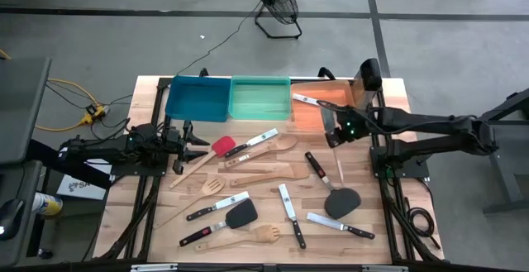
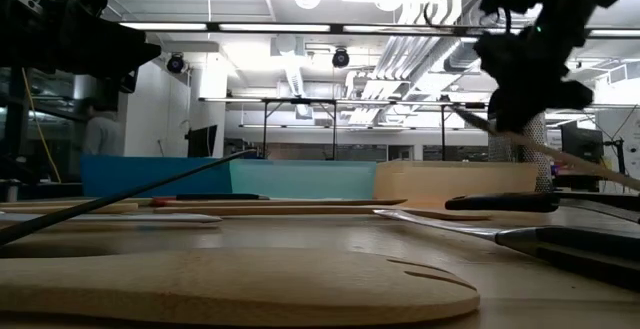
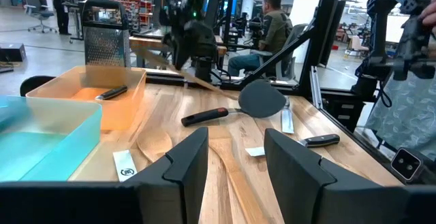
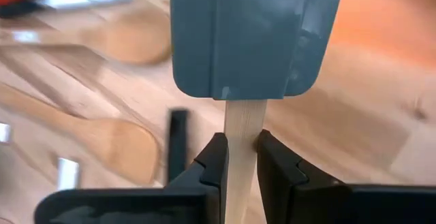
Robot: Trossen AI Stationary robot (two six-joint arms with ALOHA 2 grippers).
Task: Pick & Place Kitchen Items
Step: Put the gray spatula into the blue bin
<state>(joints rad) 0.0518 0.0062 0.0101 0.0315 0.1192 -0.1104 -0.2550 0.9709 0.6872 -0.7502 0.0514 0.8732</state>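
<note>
Right gripper pinches the pale wooden handle of a grey-headed spatula, lifted above the table just beside the orange bin. Left gripper waits with fingers parted at the table's left side, near the red-headed spatula.

Utensils crowd the table's middle; bins block its far edge

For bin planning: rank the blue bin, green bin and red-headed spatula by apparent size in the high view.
1-2. Blue plastic bin and green plastic bin: look alike, unranked.
3. Red-headed wooden-handled spatula: smallest.
</note>
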